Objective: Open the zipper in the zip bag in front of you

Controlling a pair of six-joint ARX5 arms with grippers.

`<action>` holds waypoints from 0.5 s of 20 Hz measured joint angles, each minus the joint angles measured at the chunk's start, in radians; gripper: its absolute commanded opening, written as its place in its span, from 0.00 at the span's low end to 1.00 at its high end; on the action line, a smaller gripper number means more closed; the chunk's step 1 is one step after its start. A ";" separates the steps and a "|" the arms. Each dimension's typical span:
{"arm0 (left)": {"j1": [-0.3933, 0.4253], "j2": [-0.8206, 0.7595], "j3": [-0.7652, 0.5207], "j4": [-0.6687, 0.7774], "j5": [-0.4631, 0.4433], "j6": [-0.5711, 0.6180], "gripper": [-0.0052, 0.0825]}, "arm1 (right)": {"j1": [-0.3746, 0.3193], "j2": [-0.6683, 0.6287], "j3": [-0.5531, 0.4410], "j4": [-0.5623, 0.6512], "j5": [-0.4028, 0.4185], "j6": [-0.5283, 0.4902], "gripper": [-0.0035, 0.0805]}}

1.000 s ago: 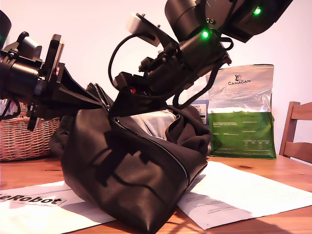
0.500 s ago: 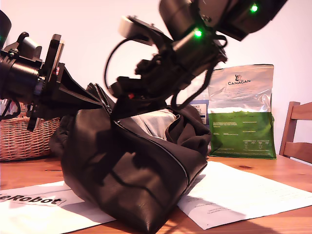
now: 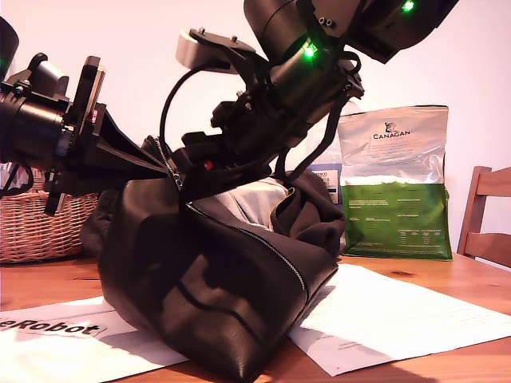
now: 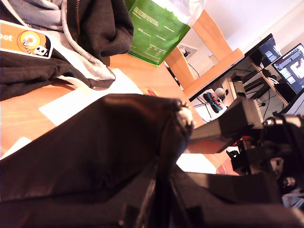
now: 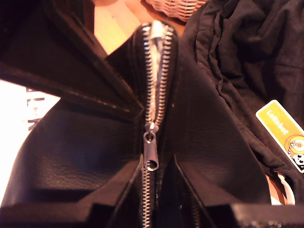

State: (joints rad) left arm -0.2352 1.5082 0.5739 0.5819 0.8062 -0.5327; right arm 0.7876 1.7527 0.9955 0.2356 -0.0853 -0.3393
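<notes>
Progress check: early stage, most of the job is left. The dark brown-black leather wedge-shaped zip bag (image 3: 215, 295) stands at centre frame in the exterior view, on the wooden counter (image 3: 447, 279) and over white paper sheets (image 3: 383, 315). Its top end is lifted toward the upper left of that frame.

My first gripper (image 3: 164, 166) comes in from the exterior view's left. Its fingers pinch the raised leather end of the bag, and the first wrist view shows that bunched corner right at the tips.

My second gripper (image 3: 192, 171) reaches down from the upper right of the exterior view to the same high end. In the second wrist view its fingers (image 5: 187, 199) sit either side of the silver metal-toothed zipper (image 5: 151, 109), close to the small silver pull tab (image 5: 151, 159). I cannot tell whether they are clamped on the tab or just straddling the teeth.

Done so far: a short stretch of teeth beyond the slider is parted, with pale lining showing through.

Left to do: the long run of zipper (image 3: 255, 239) down the slope toward lower centre of the exterior view looks closed. My judgement is that the slider needs dragging down that whole run while the first gripper anchors the end.

Behind the bag are dark cloth garments (image 3: 311, 207), a silver and green foil pouch (image 3: 395, 183) and a wicker basket (image 3: 40, 227).
</notes>
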 measured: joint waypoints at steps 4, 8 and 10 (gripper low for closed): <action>0.000 0.000 0.000 -0.002 0.004 0.000 0.03 | 0.011 0.000 0.000 -0.004 0.004 -0.002 0.14; 0.000 0.000 0.000 -0.001 0.008 0.000 0.03 | 0.013 0.000 0.000 -0.005 0.003 -0.002 0.11; 0.000 0.000 0.000 -0.001 0.008 0.000 0.03 | 0.013 0.000 0.000 -0.005 0.003 -0.002 0.10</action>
State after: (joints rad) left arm -0.2352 1.5082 0.5739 0.5808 0.8139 -0.5327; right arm 0.8005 1.7527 0.9955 0.2310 -0.0822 -0.3412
